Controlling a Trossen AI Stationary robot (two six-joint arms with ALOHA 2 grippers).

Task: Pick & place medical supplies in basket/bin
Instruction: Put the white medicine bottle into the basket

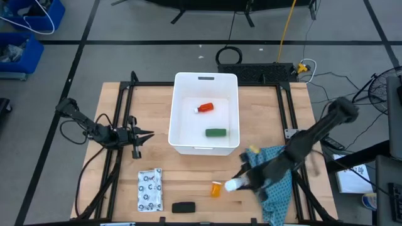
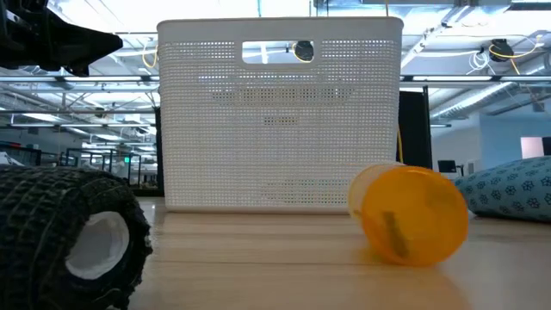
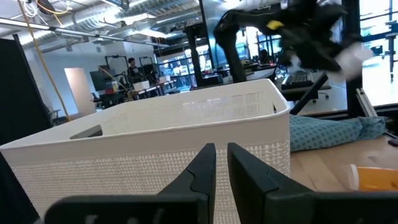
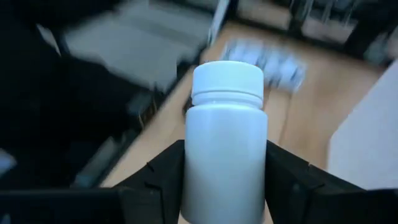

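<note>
The white bin (image 1: 205,113) stands at the table's middle and holds a red-and-white small bottle (image 1: 205,108) and a green oblong (image 1: 215,132). My right gripper (image 1: 242,182) is shut on a white bottle (image 1: 233,184) above the table, near the teal cloth (image 1: 276,182). An orange vial (image 1: 216,188) lies on its side on the table beside it. A white dotted packet (image 1: 149,189) and a black oblong (image 1: 183,207) lie near the front edge. My left gripper (image 1: 147,134) is shut and empty, left of the bin. My right gripper pinches the white bottle's body (image 4: 227,155) between its two fingers (image 4: 168,168), one on each side. The cap (image 4: 227,78) points away from the gripper, toward the table's left. The bottle is lifted clear of the table, as the left wrist view (image 3: 351,53) shows.
The low view shows the bin's perforated wall (image 2: 280,120), the orange vial (image 2: 413,215) in front of it, the black oblong (image 2: 69,237) close at the left and the teal cloth (image 2: 508,189) at the right. Bare wood lies between the bin and the front edge.
</note>
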